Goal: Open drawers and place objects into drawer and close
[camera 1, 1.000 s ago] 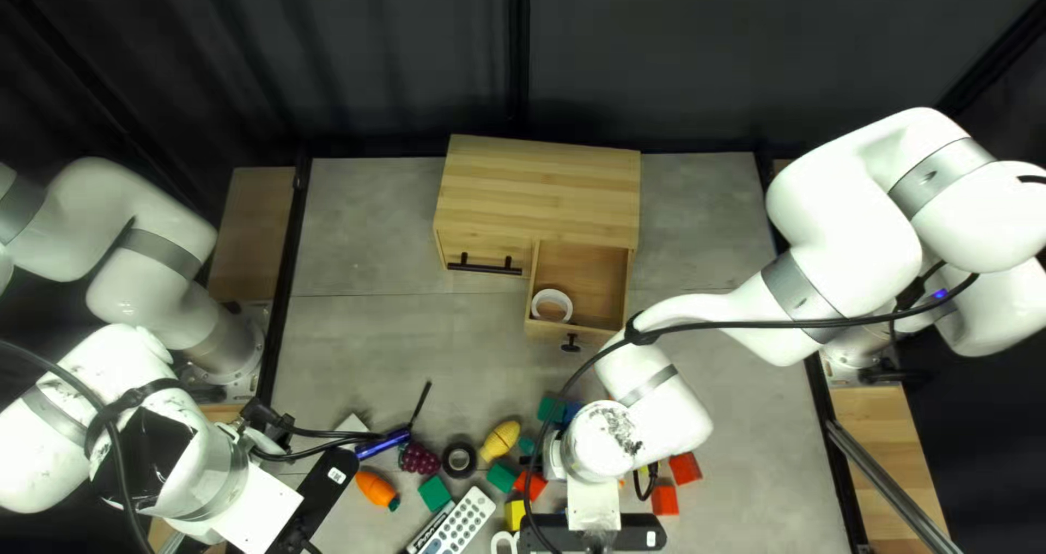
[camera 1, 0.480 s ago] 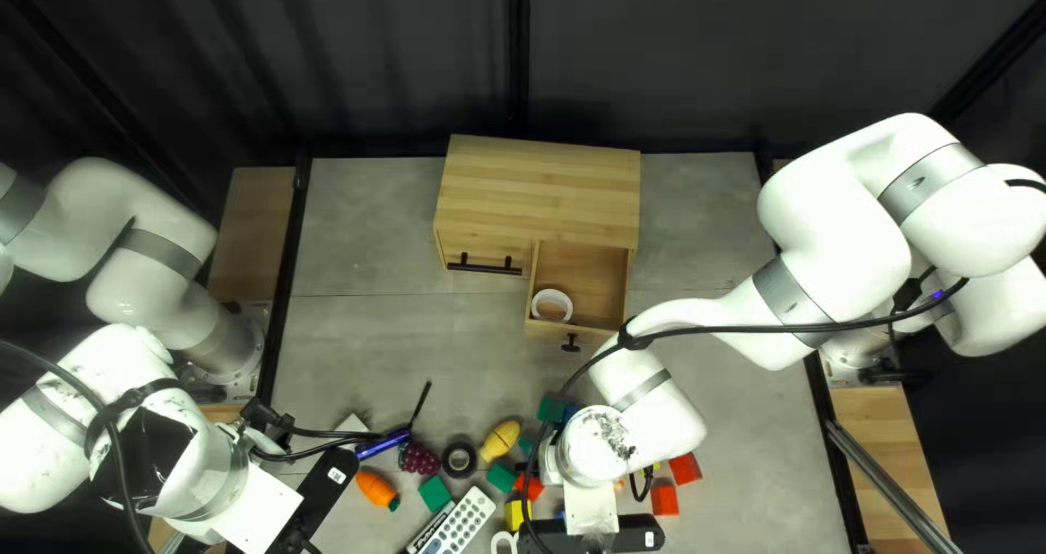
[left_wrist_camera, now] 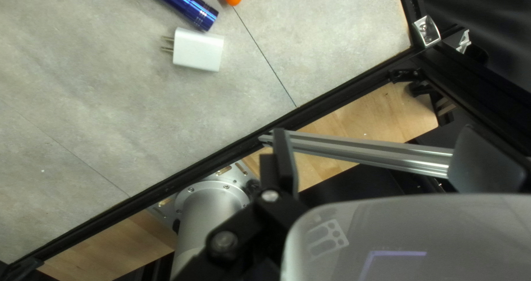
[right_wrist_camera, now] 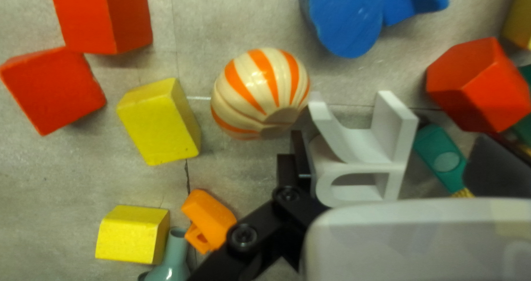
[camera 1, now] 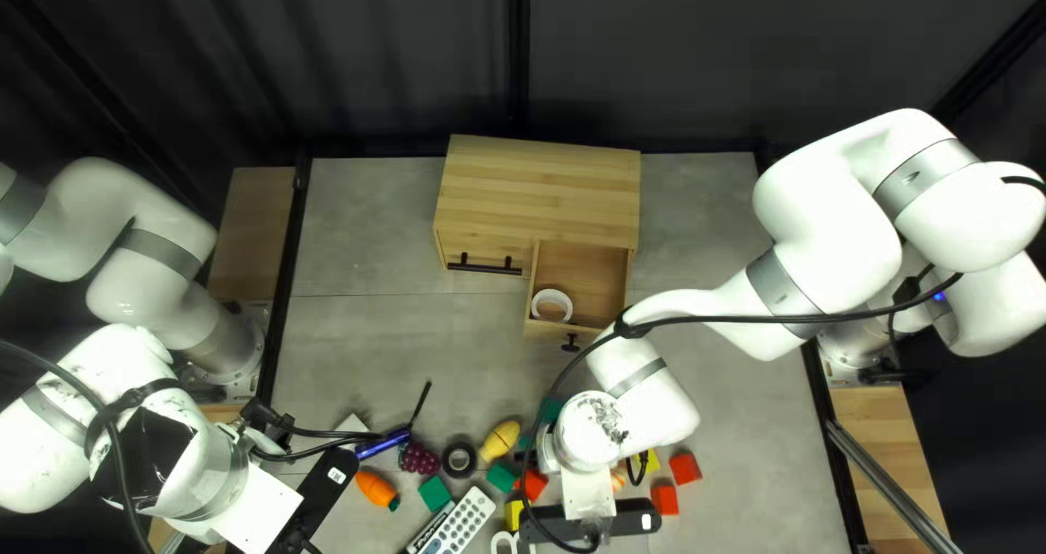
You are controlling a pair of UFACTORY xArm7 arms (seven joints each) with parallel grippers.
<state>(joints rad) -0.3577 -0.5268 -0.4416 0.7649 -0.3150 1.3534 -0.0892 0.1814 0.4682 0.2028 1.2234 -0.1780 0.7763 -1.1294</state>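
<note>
Between the right gripper's (camera 1: pixel 610 519) parted fingers, a white plastic bracket (right_wrist_camera: pixel 354 155) is seen, closely flanked by an orange-striped cream ball (right_wrist_camera: pixel 260 90). The left gripper (camera 1: pixel 318 497) is spread too.

Ring (camera 1: pixel 554 294) in R drawer (camera 1: pixel 592 282) of cabinet (camera 1: pixel 539 184), w/ carrot (camera 1: pixel 376 490), grapes (camera 1: pixel 417 458), tape roll (camera 1: pixel 460 446) & lemon (camera 1: pixel 500 442) L-to-R in front

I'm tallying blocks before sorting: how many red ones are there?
3. In the top left view, one red block and another lie to the right of my right wrist, the third to its left. It may hide others.
</note>
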